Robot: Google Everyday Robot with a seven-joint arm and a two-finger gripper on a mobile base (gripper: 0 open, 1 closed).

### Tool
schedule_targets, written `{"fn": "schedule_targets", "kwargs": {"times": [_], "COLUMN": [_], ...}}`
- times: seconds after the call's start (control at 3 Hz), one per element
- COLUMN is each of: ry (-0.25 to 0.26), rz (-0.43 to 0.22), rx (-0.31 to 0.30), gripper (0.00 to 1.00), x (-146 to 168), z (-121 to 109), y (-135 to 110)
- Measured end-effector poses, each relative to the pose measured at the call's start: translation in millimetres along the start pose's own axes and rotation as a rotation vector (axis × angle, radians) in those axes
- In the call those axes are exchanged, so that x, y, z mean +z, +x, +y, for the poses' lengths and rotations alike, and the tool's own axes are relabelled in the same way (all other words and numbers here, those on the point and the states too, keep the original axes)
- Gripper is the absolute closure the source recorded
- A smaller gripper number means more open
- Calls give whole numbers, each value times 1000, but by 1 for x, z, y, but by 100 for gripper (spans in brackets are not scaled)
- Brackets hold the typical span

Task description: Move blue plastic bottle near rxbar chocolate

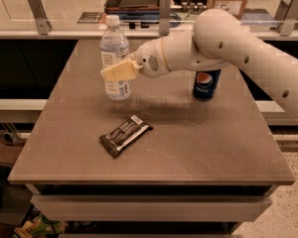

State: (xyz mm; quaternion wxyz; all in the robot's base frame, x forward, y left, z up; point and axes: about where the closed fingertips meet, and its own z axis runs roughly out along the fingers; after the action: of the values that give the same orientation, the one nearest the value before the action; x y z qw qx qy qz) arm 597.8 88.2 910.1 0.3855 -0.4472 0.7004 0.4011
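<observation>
The blue plastic bottle (pixel 114 58) is upright, clear with a white cap and a pale label, at the back left of the table. My gripper (pixel 118 72) reaches in from the right and is shut on the bottle's middle, one cream finger (pixel 120 71) across its front. The bottle's base seems just above the tabletop. The rxbar chocolate (pixel 125 135), a dark wrapper with pale lettering, lies flat and diagonal in front of the bottle, a short gap away.
A dark-blue Pepsi can (pixel 206 85) stands at the back right, partly behind my arm. The brown table (pixel 213 143) has edges all round. A counter with posts and boxes runs behind it.
</observation>
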Motion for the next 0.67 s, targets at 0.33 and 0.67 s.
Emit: {"fn": "schedule_targets", "kwargs": {"times": [0.33, 0.67], "ry": [-8, -34], "rz": [28, 39], "rx": [16, 32], "gripper": [100, 100], "x": [-19, -27], "z": [10, 22], "y": [9, 25]}}
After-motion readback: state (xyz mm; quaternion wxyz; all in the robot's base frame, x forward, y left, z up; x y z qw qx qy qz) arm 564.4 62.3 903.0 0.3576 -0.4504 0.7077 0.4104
